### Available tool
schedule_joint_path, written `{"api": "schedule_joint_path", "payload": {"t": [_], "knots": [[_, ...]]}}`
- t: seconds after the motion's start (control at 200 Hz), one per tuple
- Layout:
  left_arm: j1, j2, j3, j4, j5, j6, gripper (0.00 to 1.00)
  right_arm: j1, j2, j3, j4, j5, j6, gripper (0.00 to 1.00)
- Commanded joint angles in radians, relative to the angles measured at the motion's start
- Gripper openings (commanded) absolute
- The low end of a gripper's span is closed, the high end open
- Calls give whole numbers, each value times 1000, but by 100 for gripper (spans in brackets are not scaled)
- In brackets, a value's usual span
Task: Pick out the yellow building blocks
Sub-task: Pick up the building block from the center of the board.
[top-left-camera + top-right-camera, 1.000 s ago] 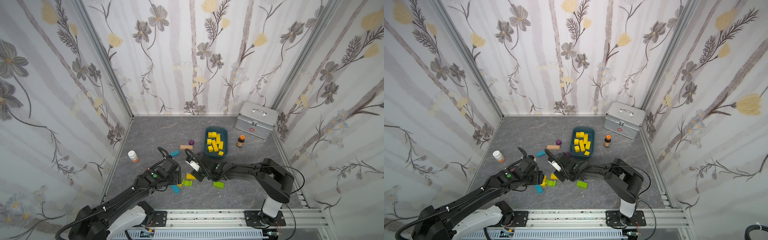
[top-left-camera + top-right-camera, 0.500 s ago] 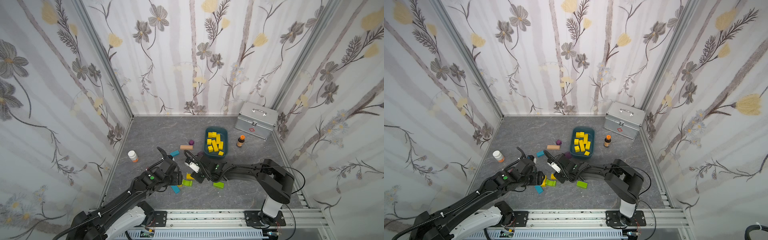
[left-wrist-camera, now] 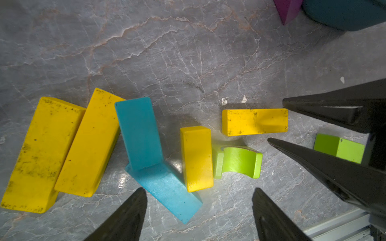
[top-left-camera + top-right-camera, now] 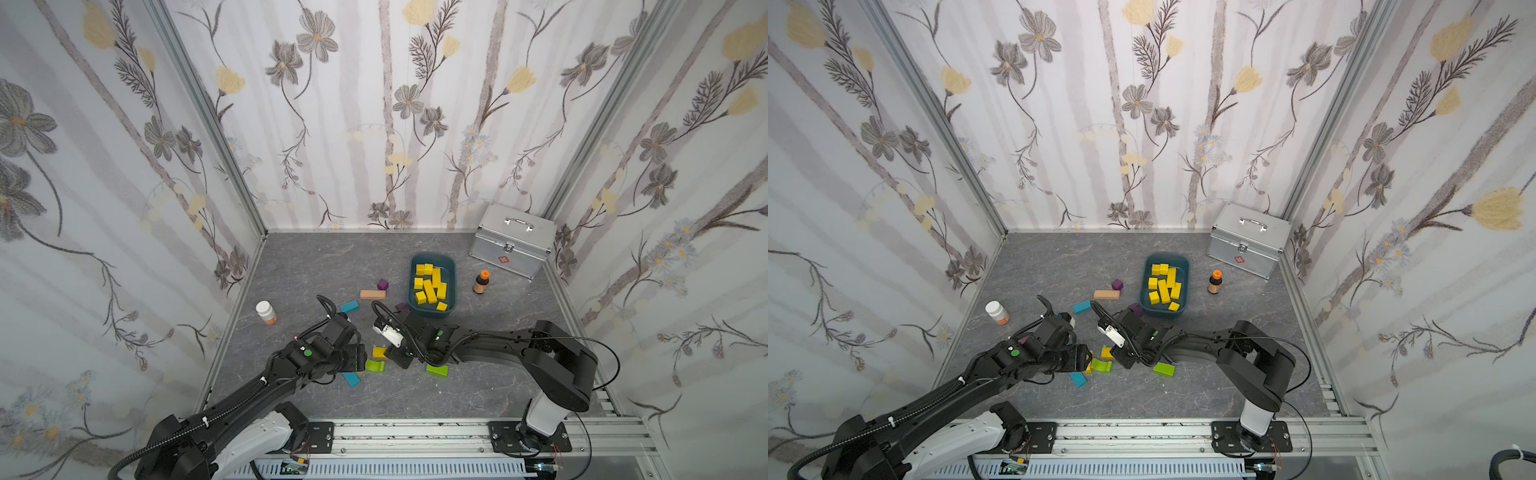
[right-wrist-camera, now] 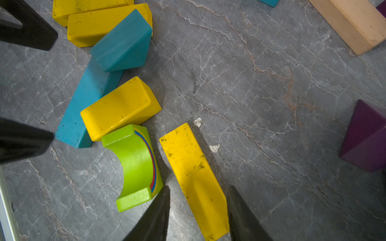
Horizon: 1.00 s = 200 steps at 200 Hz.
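Beside the green arch (image 5: 135, 167), right jaws stand apart astride a yellow bar (image 5: 194, 177); left jaws gape empty; closing could snag the arch

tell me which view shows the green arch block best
The right wrist view: the green arch block is largest there, with its curved cutout and red and blue stripes clear. The left wrist view shows it smaller; both top views show only a tiny lime shape.

A metal case (image 4: 513, 241) sits in a far corner, a brown bottle (image 4: 481, 282) near it. A tan bar (image 4: 372, 294) lies beside a purple block (image 4: 382, 284). A pill bottle (image 4: 266, 311) sits apart.
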Motion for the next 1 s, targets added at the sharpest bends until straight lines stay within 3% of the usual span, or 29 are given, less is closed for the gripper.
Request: {"api": "schedule_joint_path", "payload": {"t": [0.0, 0.435, 0.994], "knots": [[0, 0, 13, -16, 5, -17, 81, 1, -9, -6, 23, 4, -19, 46], [0, 9, 12, -13, 0, -15, 80, 0, 38, 25, 20, 65, -38, 49], [-1, -24, 2, 12, 55, 0, 81, -2, 103, 55, -30, 21, -64, 51]]}}
